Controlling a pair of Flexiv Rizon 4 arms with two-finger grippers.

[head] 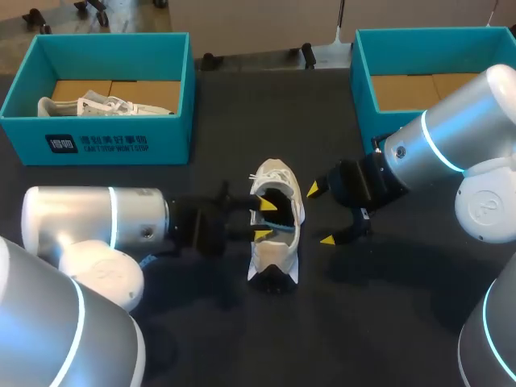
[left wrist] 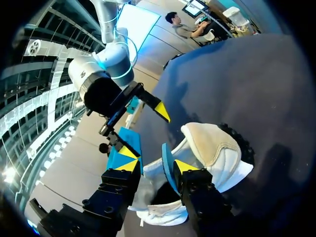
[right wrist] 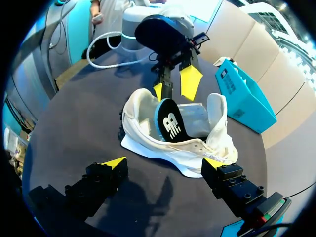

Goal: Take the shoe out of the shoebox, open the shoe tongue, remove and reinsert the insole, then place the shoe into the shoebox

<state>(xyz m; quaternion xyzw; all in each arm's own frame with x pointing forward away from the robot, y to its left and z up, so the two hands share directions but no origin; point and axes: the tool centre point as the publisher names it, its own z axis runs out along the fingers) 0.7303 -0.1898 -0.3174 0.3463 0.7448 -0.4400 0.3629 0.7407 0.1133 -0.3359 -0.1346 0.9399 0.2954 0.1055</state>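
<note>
One white shoe [head: 278, 176] was out of its box and lay at the middle of the dark table [head: 387, 322], its long axis running away from the robot, directly between the two grippers. Its insole [right wrist: 168, 121], black with a blue edge, stood tilted and half out of the opening. The left gripper [head: 264, 219] was the nearer, at the opening from the shoe's left. Its fingers were apart with the insole's edge between them, against one finger at most and not clamped. The right gripper [head: 320, 214] was spread wide, just beside the shoe's right flank and not touching it. The left shoebox [head: 105, 141], teal, held a second shoe [head: 89, 105]. The right shoebox [head: 363, 89] stood well apart, behind. Nothing stood between either gripper and the shoe. By judgement, the insole's handling fell to the left arm.
</note>
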